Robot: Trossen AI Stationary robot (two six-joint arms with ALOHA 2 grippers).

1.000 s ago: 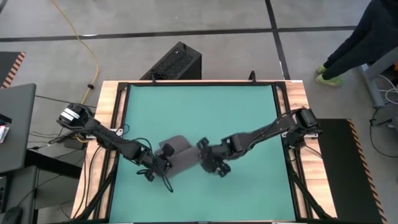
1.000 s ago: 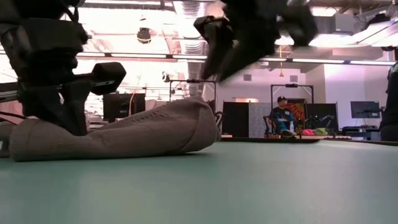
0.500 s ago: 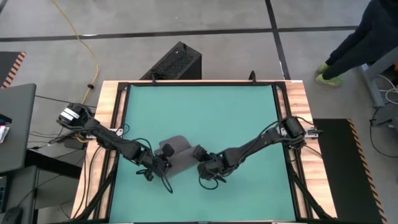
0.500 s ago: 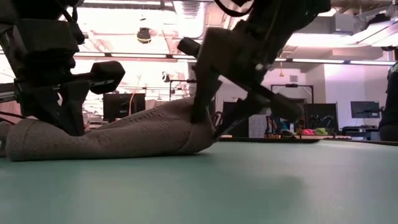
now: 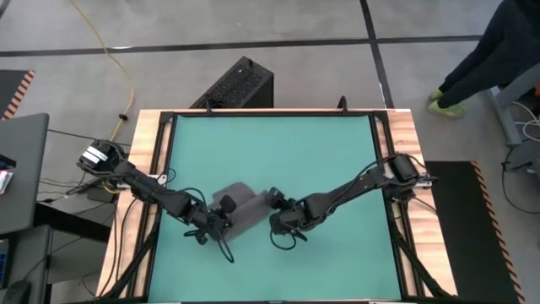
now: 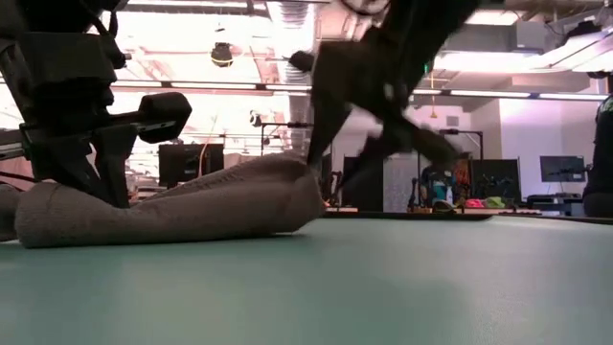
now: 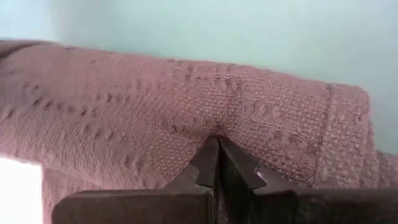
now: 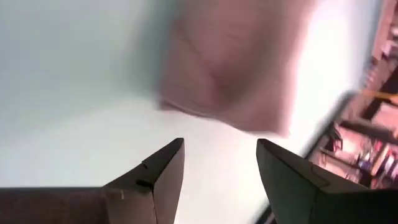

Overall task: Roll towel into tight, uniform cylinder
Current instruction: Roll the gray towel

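The desk [image 5: 160,127] carried a teal mat [image 5: 278,152]. The rolled towel [image 5: 240,207] lay on it between the 2 grippers. The left gripper [image 7: 217,146], pressed together, rested on the towel's cloth. The right gripper [image 5: 278,221] stood spread beside the towel's end.

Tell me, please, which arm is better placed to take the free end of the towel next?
Probably the right. The right gripper is open and empty beside the towel's free end, while the left gripper is shut, pressed on the other end.
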